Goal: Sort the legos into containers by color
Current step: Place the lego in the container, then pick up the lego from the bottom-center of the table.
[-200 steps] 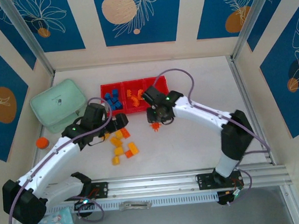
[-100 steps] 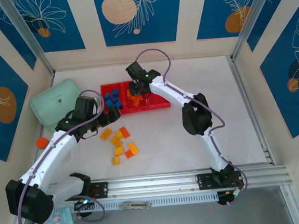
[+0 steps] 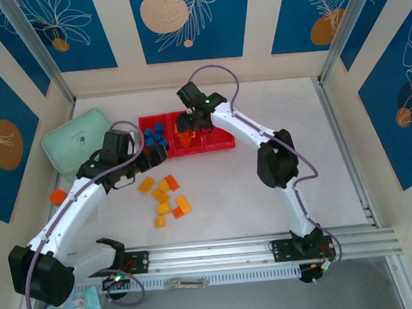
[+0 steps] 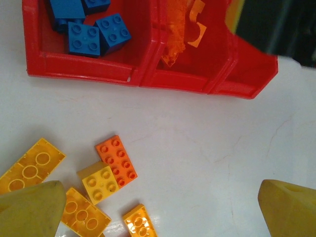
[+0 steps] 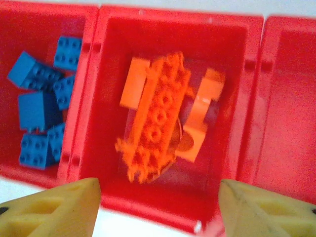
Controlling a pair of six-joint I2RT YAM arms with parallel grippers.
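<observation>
We're dropping the long brick (image 5: 157, 123) in the middle bin (image 5: 229, 44), right claw (image 5: 158, 185) open and empty; we're aiming to lift straight out. Left claw (image 4: 159, 197) is hanging open too.

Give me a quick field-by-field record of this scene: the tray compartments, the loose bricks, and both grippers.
tray: red, three compartments joined in a row
left compartment: blue bricks
middle compartment: orange pieces, one long and studded
right compartment: no bricks in the part that shows
loose bricks: several, orange and yellow, on the table near the tray
left gripper: open, above the loose bricks
right gripper: open, above the middle compartment
</observation>
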